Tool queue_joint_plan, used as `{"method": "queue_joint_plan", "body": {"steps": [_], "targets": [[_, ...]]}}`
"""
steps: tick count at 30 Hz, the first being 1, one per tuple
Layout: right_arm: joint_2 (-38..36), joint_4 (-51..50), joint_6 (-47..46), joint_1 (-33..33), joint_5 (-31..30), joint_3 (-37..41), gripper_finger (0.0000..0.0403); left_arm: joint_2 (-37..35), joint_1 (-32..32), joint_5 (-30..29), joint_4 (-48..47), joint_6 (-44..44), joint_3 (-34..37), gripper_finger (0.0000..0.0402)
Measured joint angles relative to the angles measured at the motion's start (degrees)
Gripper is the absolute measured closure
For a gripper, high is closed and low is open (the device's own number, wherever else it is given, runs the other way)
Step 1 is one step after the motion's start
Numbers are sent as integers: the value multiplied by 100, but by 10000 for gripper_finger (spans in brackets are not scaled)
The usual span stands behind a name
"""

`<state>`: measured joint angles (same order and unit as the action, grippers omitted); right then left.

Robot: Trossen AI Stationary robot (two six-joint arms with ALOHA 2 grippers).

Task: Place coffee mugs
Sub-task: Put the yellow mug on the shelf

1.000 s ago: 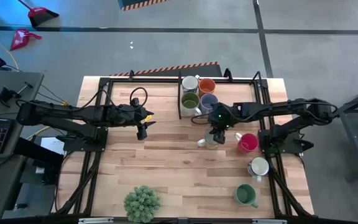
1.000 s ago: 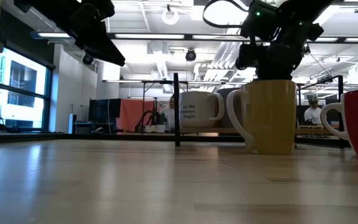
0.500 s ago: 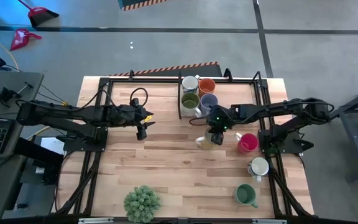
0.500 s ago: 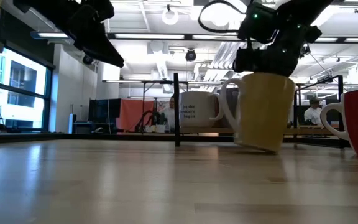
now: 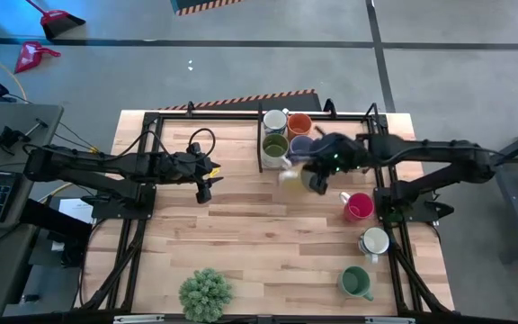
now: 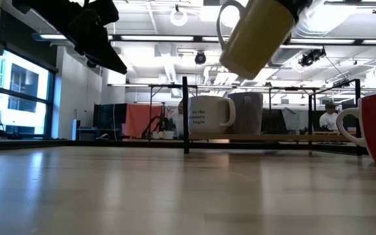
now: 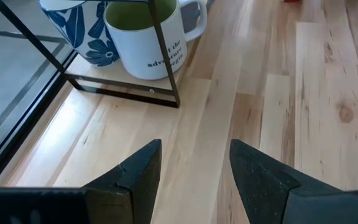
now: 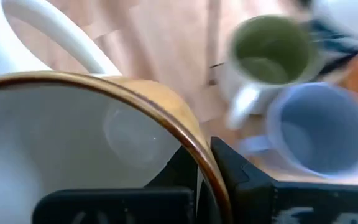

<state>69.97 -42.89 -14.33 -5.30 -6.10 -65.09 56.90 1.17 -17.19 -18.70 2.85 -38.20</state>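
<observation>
Holding a mustard-yellow mug [image 6: 256, 36] by its rim, the right gripper [image 5: 317, 171] had it lifted clear of the table [image 5: 241, 234] and tilted, handle toward the left arm's side; the right wrist view showed one dark finger [image 8: 229, 180] pinched over the mug's wall.

- Mustard-yellow mug: in the air, just beside the grouped mugs at the table's far edge, touching none that could be made out.
- Grouped mugs, inside a black wire frame [image 6: 185, 114]: white mug [image 5: 275, 121], orange mug [image 5: 299, 124], olive-lined mug [image 5: 275, 147], blue-grey mug [image 5: 301, 144] partly under the arm.
- Magenta mug [image 5: 358, 206]: upright on the table, near the right gripper.
- Mug with whitish interior [image 5: 374, 241]: upright, nearer the front edge.
- Dark green mug [image 5: 356, 283]: upright, closest to the front edge.
- Potted plant [image 5: 205, 293]: front edge, well apart from the mugs.
- Left gripper [image 5: 205, 189]: hovered over bare wood at mid-table, fingers [image 7: 263, 177] spread with a clear gap, holding nothing.
</observation>
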Motion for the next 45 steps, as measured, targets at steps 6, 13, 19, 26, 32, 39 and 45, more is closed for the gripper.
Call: {"method": "queue_joint_plan", "body": {"steps": [6,13,19,26,32,39,45], "targets": [[-2,-1023,-517,-390,-1144,-1072,402,0,0,-9,10,7,1,222],[-2,-1685,-1036,-1272,-1668,-1485,403,0,0,-11,7,153,2,222],[66,-1793,-1272,-2241,-1519,-1474,403,0,0,-7,7,153,2,222],[210,-2038,-1838,-3014,-1380,-1474,403,0,0,0,7,153,0,222],[634,-2400,-2189,-3425,-1412,-1474,403,0,-2,56,5,242,2,222],[1421,-2350,-2290,-3768,-1200,-1472,403,0,-4,72,9,295,2,222],[1994,-2228,-2180,-4032,-769,-1472,403,0,-4,74,9,308,2,222]]}}
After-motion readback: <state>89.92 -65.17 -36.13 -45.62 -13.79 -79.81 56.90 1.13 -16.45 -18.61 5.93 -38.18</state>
